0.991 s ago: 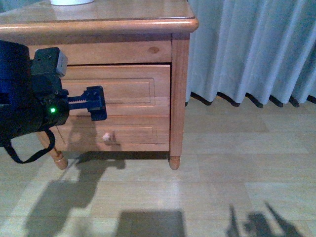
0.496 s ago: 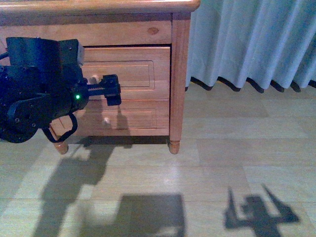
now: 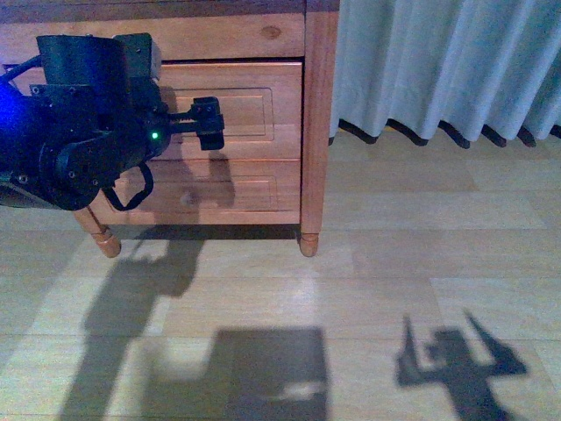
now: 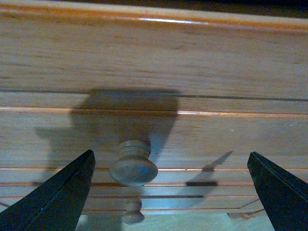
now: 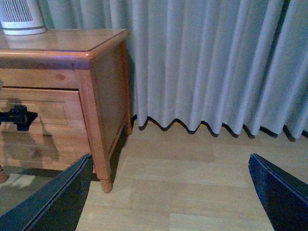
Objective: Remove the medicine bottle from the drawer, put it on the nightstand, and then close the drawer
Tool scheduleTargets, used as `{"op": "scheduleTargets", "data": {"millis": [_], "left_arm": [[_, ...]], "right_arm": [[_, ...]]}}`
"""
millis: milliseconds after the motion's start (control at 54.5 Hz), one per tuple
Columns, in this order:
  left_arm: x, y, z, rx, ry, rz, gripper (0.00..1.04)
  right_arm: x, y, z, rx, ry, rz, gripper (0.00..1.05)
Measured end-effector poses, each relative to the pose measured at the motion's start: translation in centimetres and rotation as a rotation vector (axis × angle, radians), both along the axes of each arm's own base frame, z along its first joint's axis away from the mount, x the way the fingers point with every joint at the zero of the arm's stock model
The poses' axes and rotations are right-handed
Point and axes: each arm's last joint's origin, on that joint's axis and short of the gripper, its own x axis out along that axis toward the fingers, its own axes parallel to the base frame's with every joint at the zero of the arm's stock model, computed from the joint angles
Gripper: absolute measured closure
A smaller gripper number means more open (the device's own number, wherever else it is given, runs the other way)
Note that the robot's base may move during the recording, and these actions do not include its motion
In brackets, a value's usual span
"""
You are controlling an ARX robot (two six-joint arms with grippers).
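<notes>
The nightstand (image 3: 317, 132) stands at the upper left of the front view, with its upper drawer (image 3: 259, 110) shut. My left gripper (image 3: 210, 124) is open and empty, close in front of that drawer. In the left wrist view its round wooden knob (image 4: 134, 164) lies between the spread black fingers (image 4: 60, 197), nearer one of them and touching neither. In the front view my arm hides the knob. My right gripper (image 5: 166, 197) is open and empty over the bare floor, to the right of the nightstand (image 5: 103, 82). The medicine bottle is not in view.
The shallower lower drawer (image 3: 245, 189) with its small knob (image 4: 132, 212) is shut. A white ribbed appliance (image 5: 20, 17) stands on the nightstand's top. A grey curtain (image 3: 447, 61) hangs behind to the right. The floor (image 3: 377, 263) is pale wood planks.
The nightstand has shifted upward in the front view, and its top is now out of frame. My left gripper has risen to the upper drawer. A gripper's shadow has come further into view on the floor at the right.
</notes>
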Motion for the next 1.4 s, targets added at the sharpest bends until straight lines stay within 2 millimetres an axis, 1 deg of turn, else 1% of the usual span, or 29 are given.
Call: {"op": "scheduleTargets", "data": {"millis": [257, 698, 753, 881, 1120, 1230, 1322, 1395], "left_arm": [[0.5, 0.4, -0.8, 0.013, 0.001, 0.003, 0.07], [0.5, 1.2, -1.0, 0.016, -0.025, 0.025, 0.74], [0.3, 1.3, -1.1, 0.018, -0.028, 0.023, 0.77], [-0.4, 1.3, -1.3, 0.021, -0.033, 0.019, 0.78], [-6.0, 1.3, -1.5, 0.021, -0.011, 0.015, 0.78], [-9.6, 1.3, -1.6, 0.017, 0.003, 0.013, 0.78], [-12.2, 1.4, -1.7, 0.011, 0.015, 0.014, 0.78], [-14.7, 1.5, -1.8, -0.004, 0.033, 0.015, 0.78]], "right_arm": [[0.0, 0.0, 0.0, 0.000, 0.000, 0.000, 0.07], [0.0, 0.0, 0.0, 0.000, 0.000, 0.000, 0.07], [0.0, 0.0, 0.0, 0.000, 0.000, 0.000, 0.07], [0.0, 0.0, 0.0, 0.000, 0.000, 0.000, 0.07], [0.0, 0.0, 0.0, 0.000, 0.000, 0.000, 0.07], [0.0, 0.0, 0.0, 0.000, 0.000, 0.000, 0.07], [0.0, 0.0, 0.0, 0.000, 0.000, 0.000, 0.07], [0.0, 0.0, 0.0, 0.000, 0.000, 0.000, 0.07]]}}
